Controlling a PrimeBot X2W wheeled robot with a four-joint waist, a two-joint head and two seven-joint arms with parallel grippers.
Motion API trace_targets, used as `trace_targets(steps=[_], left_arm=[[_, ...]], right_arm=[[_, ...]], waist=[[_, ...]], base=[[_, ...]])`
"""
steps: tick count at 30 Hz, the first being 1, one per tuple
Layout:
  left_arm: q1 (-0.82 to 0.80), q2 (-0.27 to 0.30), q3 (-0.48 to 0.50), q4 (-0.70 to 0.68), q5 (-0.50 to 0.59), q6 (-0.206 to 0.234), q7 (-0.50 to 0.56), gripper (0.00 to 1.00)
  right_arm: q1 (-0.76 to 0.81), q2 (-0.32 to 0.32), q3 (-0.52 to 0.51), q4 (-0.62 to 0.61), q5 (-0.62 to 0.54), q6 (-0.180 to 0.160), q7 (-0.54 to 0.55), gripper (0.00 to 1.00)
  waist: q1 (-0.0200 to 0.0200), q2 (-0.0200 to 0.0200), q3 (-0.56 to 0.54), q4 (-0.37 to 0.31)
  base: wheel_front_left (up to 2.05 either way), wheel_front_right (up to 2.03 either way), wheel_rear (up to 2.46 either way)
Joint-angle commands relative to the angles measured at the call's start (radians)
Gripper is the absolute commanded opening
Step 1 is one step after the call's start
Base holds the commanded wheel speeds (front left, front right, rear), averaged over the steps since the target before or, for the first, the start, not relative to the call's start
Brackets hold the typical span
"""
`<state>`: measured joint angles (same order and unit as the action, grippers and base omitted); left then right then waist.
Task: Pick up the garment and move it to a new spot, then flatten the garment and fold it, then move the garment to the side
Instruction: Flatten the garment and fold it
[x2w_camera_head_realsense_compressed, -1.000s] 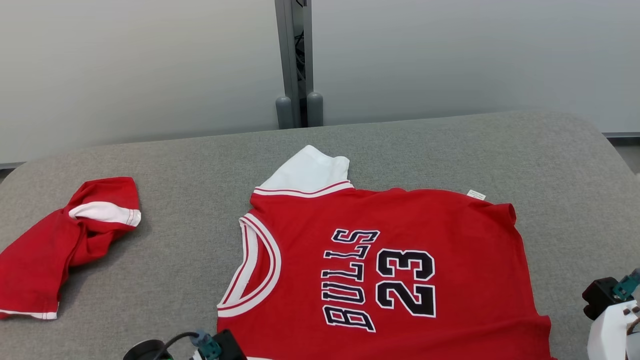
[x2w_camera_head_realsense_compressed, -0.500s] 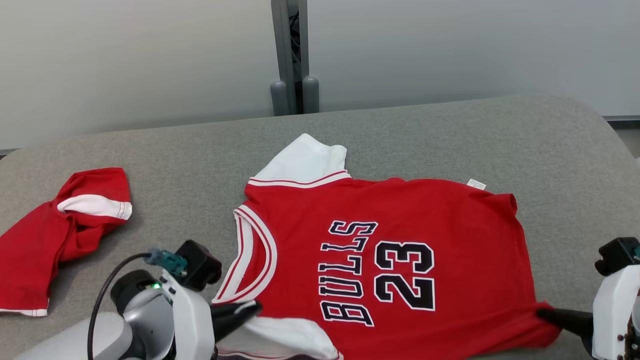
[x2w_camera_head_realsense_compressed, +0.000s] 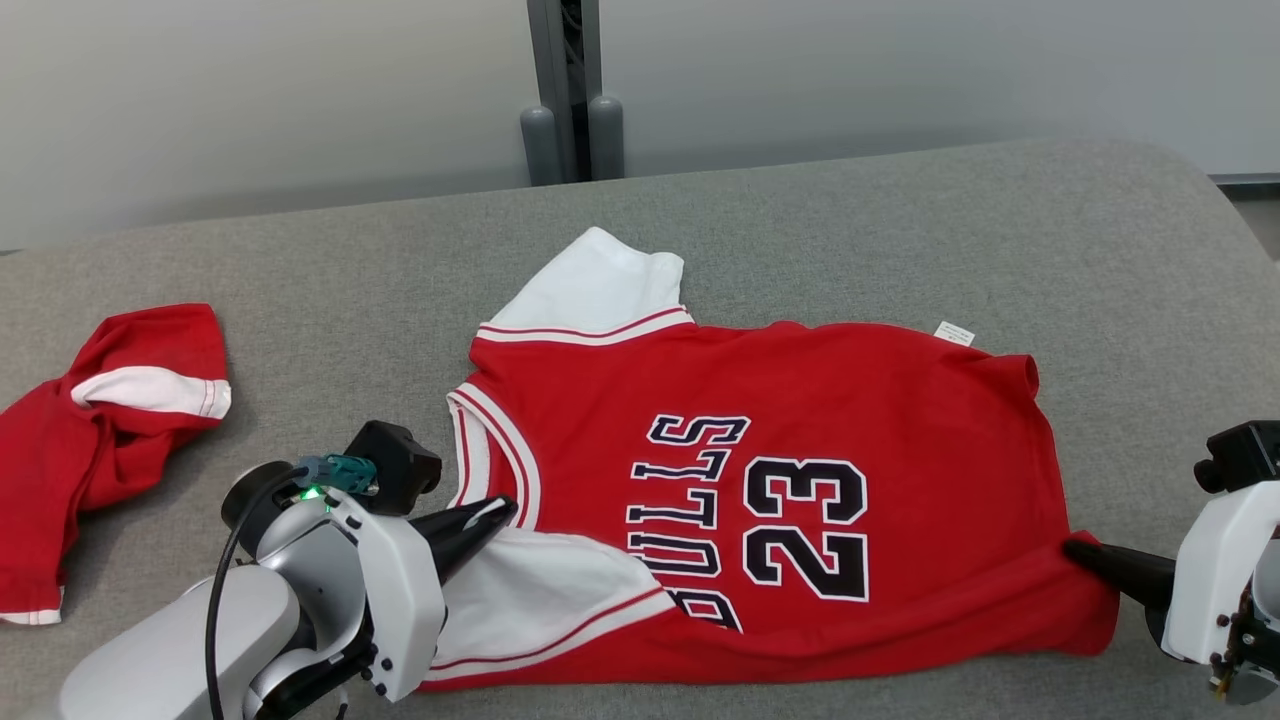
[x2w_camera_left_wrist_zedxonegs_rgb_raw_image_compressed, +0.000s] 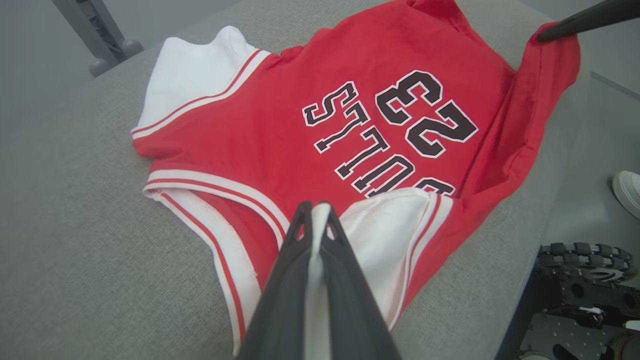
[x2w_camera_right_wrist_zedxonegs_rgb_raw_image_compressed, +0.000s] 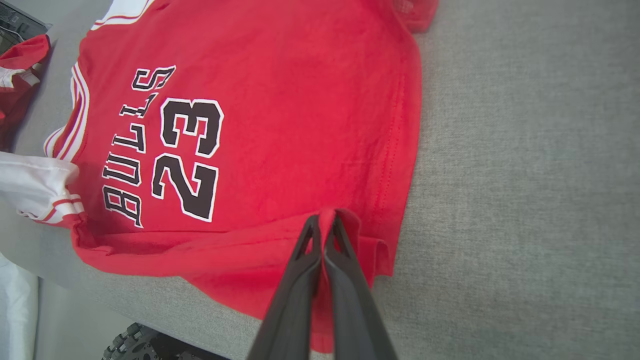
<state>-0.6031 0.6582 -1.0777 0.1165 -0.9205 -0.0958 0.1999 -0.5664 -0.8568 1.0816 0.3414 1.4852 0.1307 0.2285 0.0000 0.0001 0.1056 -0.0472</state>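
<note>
My left gripper (x2w_camera_head_realsense_compressed: 497, 514) is clamped tight on the white near sleeve (x2w_camera_head_realsense_compressed: 540, 585) of the red-and-white Bulls jersey (x2w_camera_head_realsense_compressed: 800, 400). Its long axis runs sideways across the grey padded table (x2w_camera_head_realsense_compressed: 900, 220) to my right gripper (x2w_camera_head_realsense_compressed: 1075, 549), which is pinching the near hem corner. The far edge lies straight ahead of both.

**Hem corner caught in my pincer**

My gripper (x2w_camera_right_wrist_zedxonegs_rgb_raw_image_compressed: 325, 223) is clamped on a raised red fold at the jersey's (x2w_camera_right_wrist_zedxonegs_rgb_raw_image_compressed: 290, 115) hem corner, with cloth squeezed between my two dark fingertips. The jersey lies on the grey pad (x2w_camera_right_wrist_zedxonegs_rgb_raw_image_compressed: 525, 175) with "BULLS 23" facing up. Its near edge is doubled over on itself. A white sleeve (x2w_camera_right_wrist_zedxonegs_rgb_raw_image_compressed: 35, 185) bunches at the left. Another red garment (x2w_camera_right_wrist_zedxonegs_rgb_raw_image_compressed: 20, 65) sits at the top left.
</note>
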Motion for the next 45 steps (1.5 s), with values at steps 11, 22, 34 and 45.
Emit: trace_targets(steps=[11, 22, 34, 45], left_arm=[[-0.071, -0.085, 0.034, 0.199, 0.084, 0.045, -0.14, 0.0], [-0.097, -0.122, 0.024, 0.309, 0.103, 0.042, -0.176, 0.0], [-0.088, -0.184, 0.012, 0.401, 0.118, 0.082, -0.205, 1.0], [-0.045, -0.195, 0.139, 0.364, 0.069, 0.205, -0.396, 1.0]], right_arm=[[-0.04, 0.028, -0.006, 0.048, -0.026, 0.0, -0.051, 0.0], [-0.059, 0.046, 0.0, 0.061, -0.052, 0.0, -0.121, 0.0], [-0.073, 0.081, 0.0, 0.145, -0.054, 0.0, -0.193, 1.0], [-0.081, 0.077, -0.028, 0.234, -0.149, 0.0, -0.405, 1.0]], waist=[[0.0, -0.0001, 0.058, -0.015], [0.0, -0.0001, 0.081, -0.017], [0.0, -0.0001, 0.083, -0.009], [0.0, -0.0001, 0.028, -0.012]], base=[[0.0, 0.0, 0.0], [0.0, 0.0, 0.0], [0.0, 0.0, 0.0], [0.0, 0.0, 0.0]])
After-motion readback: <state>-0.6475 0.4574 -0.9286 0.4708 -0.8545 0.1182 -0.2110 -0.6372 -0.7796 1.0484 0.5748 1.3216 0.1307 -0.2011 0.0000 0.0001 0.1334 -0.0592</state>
